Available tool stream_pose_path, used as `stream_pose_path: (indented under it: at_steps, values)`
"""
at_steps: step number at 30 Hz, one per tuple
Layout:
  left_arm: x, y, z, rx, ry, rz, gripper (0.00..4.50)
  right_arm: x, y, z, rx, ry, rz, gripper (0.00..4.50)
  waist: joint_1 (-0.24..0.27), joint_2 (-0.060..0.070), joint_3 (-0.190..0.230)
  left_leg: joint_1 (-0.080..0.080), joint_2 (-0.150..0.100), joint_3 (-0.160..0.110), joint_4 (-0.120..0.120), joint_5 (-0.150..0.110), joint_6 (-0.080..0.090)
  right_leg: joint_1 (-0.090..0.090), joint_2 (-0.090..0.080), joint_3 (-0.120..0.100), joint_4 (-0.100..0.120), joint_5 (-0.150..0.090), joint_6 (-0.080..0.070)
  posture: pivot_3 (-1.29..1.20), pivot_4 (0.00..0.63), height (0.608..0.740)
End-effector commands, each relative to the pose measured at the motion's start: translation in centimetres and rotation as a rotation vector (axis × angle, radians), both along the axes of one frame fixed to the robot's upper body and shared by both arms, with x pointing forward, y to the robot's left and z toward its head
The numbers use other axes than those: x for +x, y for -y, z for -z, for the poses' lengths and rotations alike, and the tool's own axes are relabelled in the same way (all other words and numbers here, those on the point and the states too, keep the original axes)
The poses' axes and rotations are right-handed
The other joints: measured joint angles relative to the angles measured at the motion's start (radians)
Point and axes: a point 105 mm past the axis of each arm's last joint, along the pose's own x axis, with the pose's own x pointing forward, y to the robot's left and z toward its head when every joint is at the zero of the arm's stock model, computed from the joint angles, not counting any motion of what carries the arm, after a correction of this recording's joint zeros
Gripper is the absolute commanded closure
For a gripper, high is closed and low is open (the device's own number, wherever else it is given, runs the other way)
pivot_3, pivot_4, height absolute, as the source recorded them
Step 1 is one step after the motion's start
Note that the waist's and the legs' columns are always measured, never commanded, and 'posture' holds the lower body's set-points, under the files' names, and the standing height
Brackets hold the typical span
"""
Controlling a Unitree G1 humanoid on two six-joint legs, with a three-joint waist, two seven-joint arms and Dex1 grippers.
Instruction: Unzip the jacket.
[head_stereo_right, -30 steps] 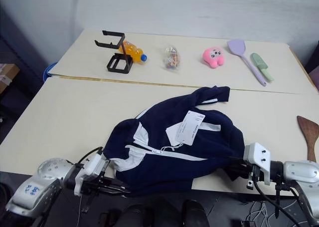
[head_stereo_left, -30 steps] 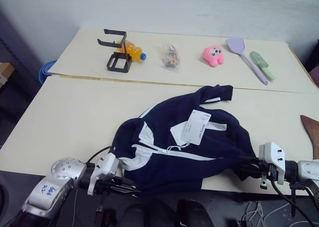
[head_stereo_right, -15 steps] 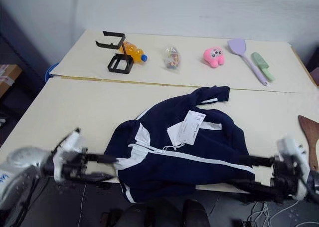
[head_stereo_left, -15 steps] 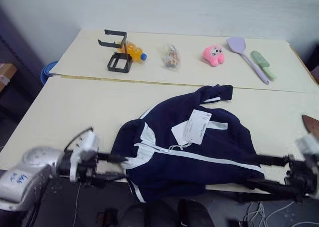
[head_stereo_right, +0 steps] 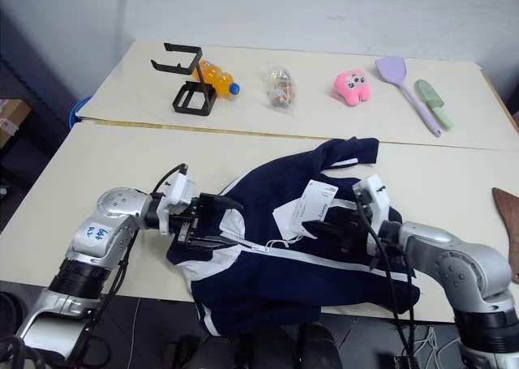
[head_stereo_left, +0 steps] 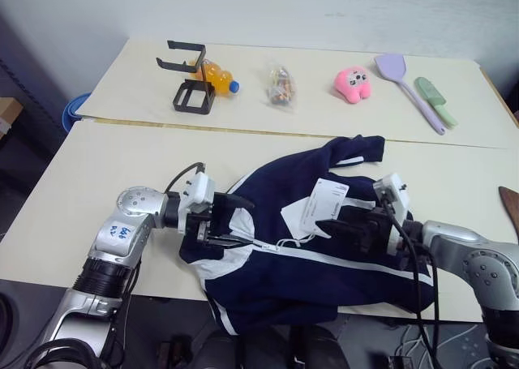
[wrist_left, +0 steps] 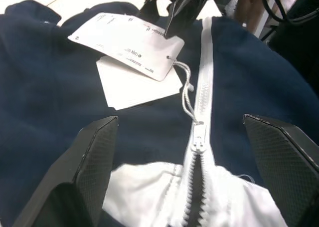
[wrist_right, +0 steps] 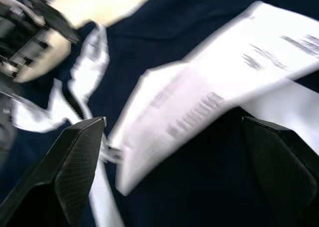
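The left gripper [head_stereo_left: 231, 223] has come up from below the table edge onto the jacket [head_stereo_left: 324, 263], at about 9 o'clock of the heap, and its 2 black fingers now stand spread wide either side of the white zipper [wrist_left: 199, 142]. The jacket lies bunched at the near edge of the front table [head_stereo_left: 97, 190], its hem hanging over at 6 o'clock. The right gripper [head_stereo_left: 345, 227] has swung in from the 3 o'clock side – fingers also spread, holding nothing – and hangs just beside the paper tag [head_stereo_left: 323, 205]. Both hands, I judge, have let go of the hem and are lining up on the zipper; it is barely parted at the collar, so the unzipping is all still to do.

The left wrist view gives what the head views cannot – the slider, its string looping up to the tag, and the teeth parted just under it. The right wrist view is smeared but catches the tag close between its fingers.
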Motion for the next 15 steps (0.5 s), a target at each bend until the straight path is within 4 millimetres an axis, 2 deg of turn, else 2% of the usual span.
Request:
stream_pose_path:
  at_steps: [1,10,13,15]
  values:
    - [-0.2,0.3,0.9,0.022,0.020,0.019,0.28,-0.6,-1.9,-0.9,0.019,0.007,-0.066,0.00,0.000,0.000,0.000,0.000,0.001,0.000,0.001,0.001,0.000,0.000,0.000,0.001,0.000,0.001,0.001,0.00,0.150,0.740]
    - [0.3,1.5,2.3,0.033,0.030,-0.006,0.28,-0.4,-3.6,1.6,-0.048,-0.160,-0.109,0.00,-0.001,0.000,0.000,0.001,0.000,0.002,0.002,0.005,0.003,0.001,-0.002,0.005,0.000,0.004,0.006,0.00,0.150,0.740]
    - [0.7,1.8,2.6,0.040,0.041,-0.016,0.24,0.0,-3.7,2.2,-0.046,-0.211,-0.102,0.53,-0.002,0.000,0.000,0.001,0.000,0.002,0.001,0.005,0.003,0.001,-0.002,0.005,0.000,0.004,0.006,0.00,0.150,0.740]
    - [1.1,1.9,2.6,0.038,0.047,-0.026,0.24,0.0,-3.8,2.3,-0.036,-0.235,-0.120,1.18,-0.002,-0.001,0.000,0.001,0.000,0.002,0.001,0.005,0.003,0.001,-0.001,0.005,-0.001,0.004,0.006,0.00,0.150,0.740]
